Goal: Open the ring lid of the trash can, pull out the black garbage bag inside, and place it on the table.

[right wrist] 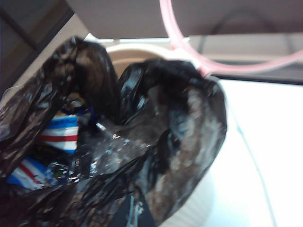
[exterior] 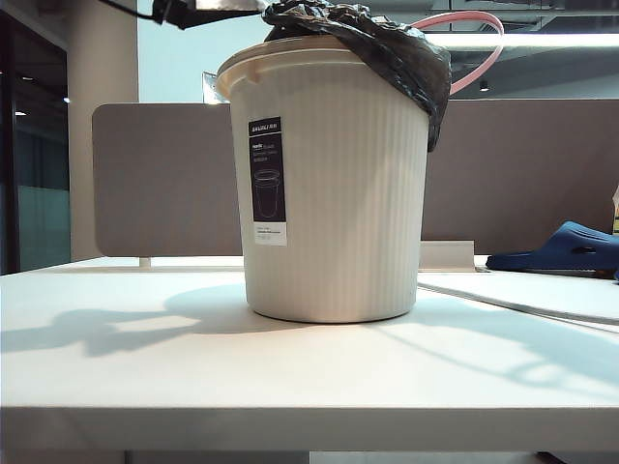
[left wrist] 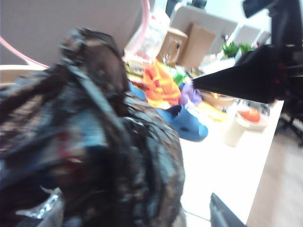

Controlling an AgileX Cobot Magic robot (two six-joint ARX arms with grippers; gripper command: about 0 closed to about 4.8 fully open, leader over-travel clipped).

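Crinkled black plastic garbage bag (exterior: pixel 387 53) bulges from the cream ribbed round trash can (exterior: pixel 334 193).
The thin pink ring lid (exterior: pixel 481 53) stands raised behind the rim; the can sits on the white counter (exterior: pixel 193 367). Left claw (left wrist: pixel 232 142) is spread wide beside the bag, holding nothing. Right claw, unseen above the bag, is closed.

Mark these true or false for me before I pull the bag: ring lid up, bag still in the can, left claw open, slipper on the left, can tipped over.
1. The ring lid is flipped up. True.
2. The black garbage bag lies on the table. False: it bulges from the trash can and drapes over the rim.
3. The left claw is open. True.
4. The blue slipper sits left of the can. False: right, in the exterior view.
5. The can is tipped over. False: upright.
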